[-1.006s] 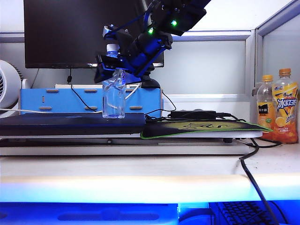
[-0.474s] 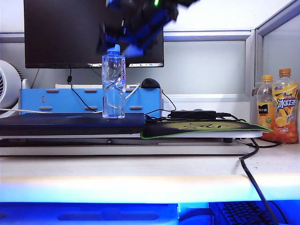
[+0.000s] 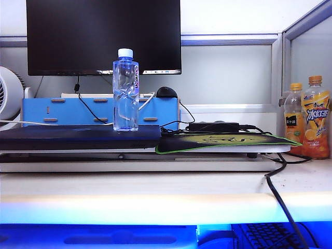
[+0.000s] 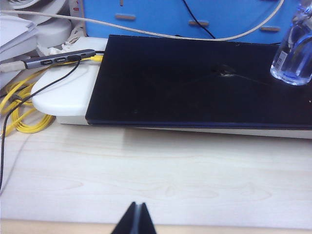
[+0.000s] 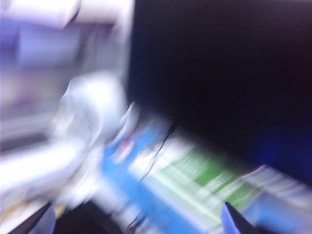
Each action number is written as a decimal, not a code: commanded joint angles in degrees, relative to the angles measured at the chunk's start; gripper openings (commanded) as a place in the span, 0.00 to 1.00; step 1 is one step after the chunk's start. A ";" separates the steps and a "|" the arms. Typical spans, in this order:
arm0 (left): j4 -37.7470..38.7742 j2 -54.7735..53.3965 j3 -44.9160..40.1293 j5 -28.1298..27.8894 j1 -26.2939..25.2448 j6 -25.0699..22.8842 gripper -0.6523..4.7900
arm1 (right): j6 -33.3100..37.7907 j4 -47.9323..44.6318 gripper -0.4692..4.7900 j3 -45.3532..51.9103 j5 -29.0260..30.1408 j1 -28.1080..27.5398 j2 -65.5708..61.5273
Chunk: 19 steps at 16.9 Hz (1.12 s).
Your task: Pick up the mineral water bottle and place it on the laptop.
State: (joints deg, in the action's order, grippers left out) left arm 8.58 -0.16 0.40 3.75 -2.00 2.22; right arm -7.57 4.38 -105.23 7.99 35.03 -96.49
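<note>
Seeing one clear plastic mineral water bottle (image 3: 126, 91) upright on one flat dark laptop (image 3: 78, 137); two orange-capped juice bottles (image 3: 308, 116) aside; my left gripper (image 4: 136, 219) pinched together, right gripper (image 5: 136, 220) spread apart

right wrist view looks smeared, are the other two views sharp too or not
Right wrist view: heavy motion blur, only the open right tool's tips readable. Exterior view: sharp, mineral water bottle crisp on the laptop, blue glow below. Left wrist view: sharp, shut left tool dark.
</note>
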 commanded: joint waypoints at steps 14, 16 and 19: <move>0.09 0.11 0.00 0.13 -0.02 -0.07 0.12 | -11.93 39.98 0.10 -0.15 -34.88 -0.02 53.83; 0.09 0.11 0.00 0.13 -0.02 -0.07 0.12 | -11.54 46.80 0.11 1.75 -37.22 -0.04 55.34; 0.09 0.11 0.00 0.13 -0.02 -0.07 0.12 | -11.50 36.81 0.11 17.94 -36.37 -0.15 61.26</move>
State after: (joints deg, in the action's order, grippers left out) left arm 8.58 -0.16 0.40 3.75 -2.00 2.22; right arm -19.16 47.51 -90.52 -29.28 34.94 -36.51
